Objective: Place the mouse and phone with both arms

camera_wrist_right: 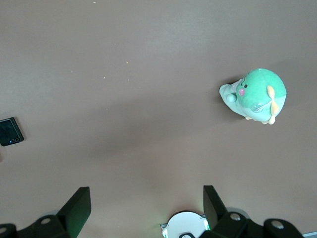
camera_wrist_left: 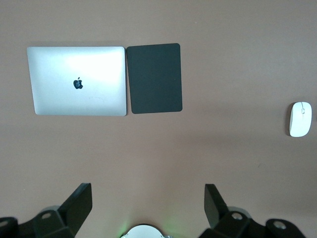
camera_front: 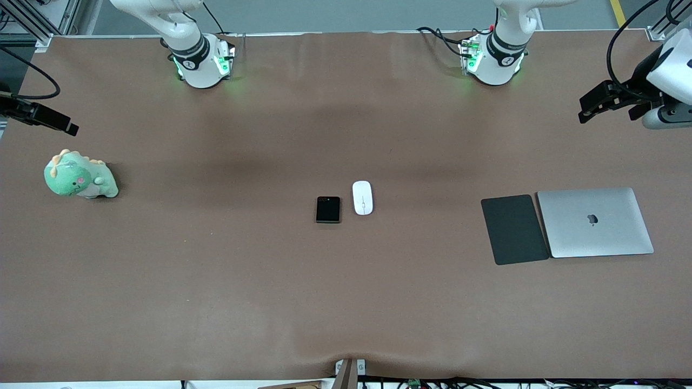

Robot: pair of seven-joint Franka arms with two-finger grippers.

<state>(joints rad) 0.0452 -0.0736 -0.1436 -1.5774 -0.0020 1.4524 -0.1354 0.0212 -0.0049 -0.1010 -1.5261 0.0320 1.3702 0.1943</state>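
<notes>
Nothing grabbed yet: the small white oval mouse [camera_front: 363, 198] and the glossy black square phone [camera_front: 328, 209] sit side by side mid-table, well in from every edge. The left gripper [camera_front: 608, 104] hangs over its end's edge, fingers [camera_wrist_left: 80, 203] apart; the right gripper [camera_front: 46, 117] over the other end, also spread. We'd drop each straight down, mouse by its long sides, and stagger the reaches, since they're tight neighbours.
</notes>
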